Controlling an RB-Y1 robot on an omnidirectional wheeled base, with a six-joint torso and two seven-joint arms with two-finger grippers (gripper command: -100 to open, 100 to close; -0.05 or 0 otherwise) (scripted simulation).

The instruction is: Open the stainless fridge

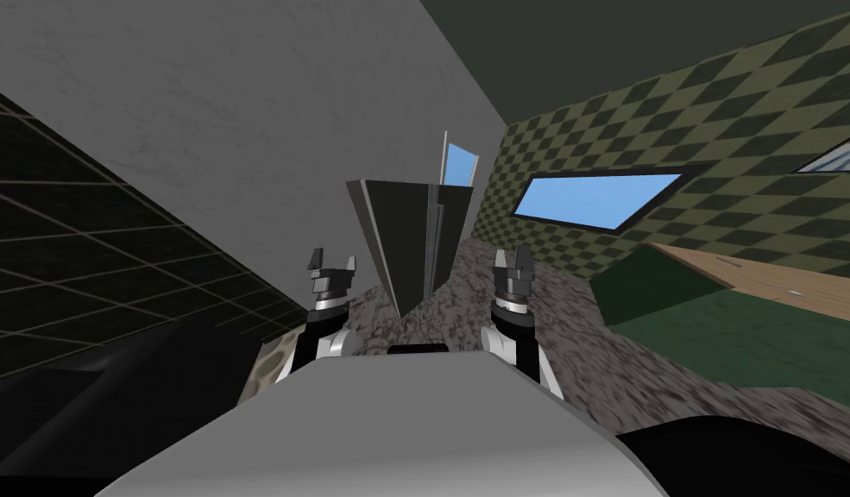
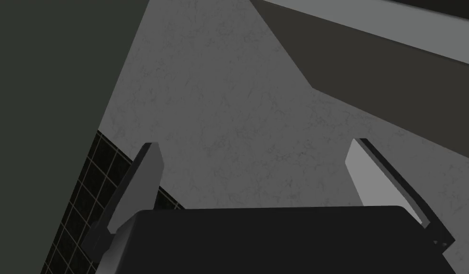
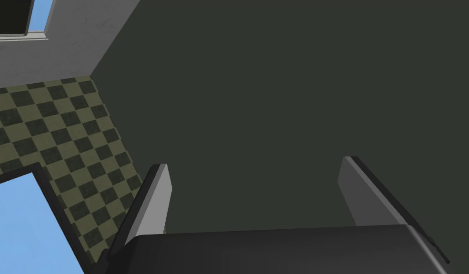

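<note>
While the fridge [image 1: 412, 246] stands ahead of me as a tall dark grey box, it is well apart from both arms, so I judge the task has barely begun. In the head view it rises from the speckled grey floor [image 1: 535, 345], in the gap between my two forearms and beyond them. A grey wall [image 1: 242, 129] lies to its left and a small window [image 1: 459, 164] shows just behind its top edge. A thin pale vertical line runs down its front. I take this for the door seam or a slim handle, but I cannot tell which from here. The front looks flat and closed, with no gap showing. Off to my right a wooden surface [image 1: 759, 272] on a green base sits against the checkered wall, away from my path. The left jaws are released: the fingers [image 2: 133, 190] stand wide apart with nothing between them, and the left arm [image 1: 324, 323] is raised just in front of my chest. The right jaws are likewise released, their fingers [image 3: 152, 200] spread and empty, and the right arm [image 1: 513, 323] is held at about the same height on the other side. Nothing is grasped and nothing is touched. By my reading the whole job is left to do. I must drive the base closer, find the handle or the door edge on that front, bring one set of jaws around it, clench, and pull the door out along its swing. Which side the hinge is on I cannot yet say.
</note>
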